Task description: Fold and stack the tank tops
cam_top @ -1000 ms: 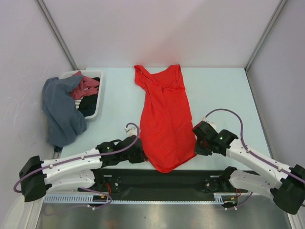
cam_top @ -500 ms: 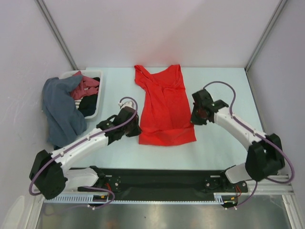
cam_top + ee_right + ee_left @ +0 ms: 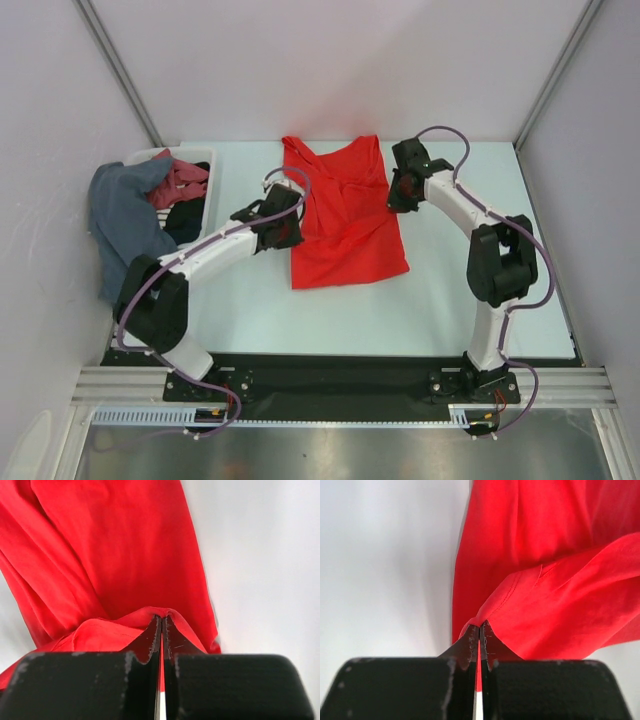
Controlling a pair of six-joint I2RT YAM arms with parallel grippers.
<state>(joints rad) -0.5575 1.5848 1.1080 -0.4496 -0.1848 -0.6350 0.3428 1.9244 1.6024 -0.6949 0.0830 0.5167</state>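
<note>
The red tank top [image 3: 345, 215] lies lengthwise in the middle of the surface [image 3: 460, 290], straps at the far end, with its lower half doubled up over the body. The left tool [image 3: 480, 627] is pinched fully closed on the hem's left corner, and the right tool [image 3: 161, 617] is clamped the same way on the right corner, both a little above the cloth beneath. To do this fold well, I judge the two corners should travel level and at one pace toward the straps. They should stay low enough that the thin cloth does not billow, and be let go only once the hem lies square across the chest. The fabric looks light, smooth and limp, with a stitched hem, and it falls in soft diagonal ridges rather than holding a crisp edge. At the left a white basket [image 3: 211, 205] holds pink and dark garments, with a grey-blue one draped over its side; which of these is the second top I cannot tell
</note>
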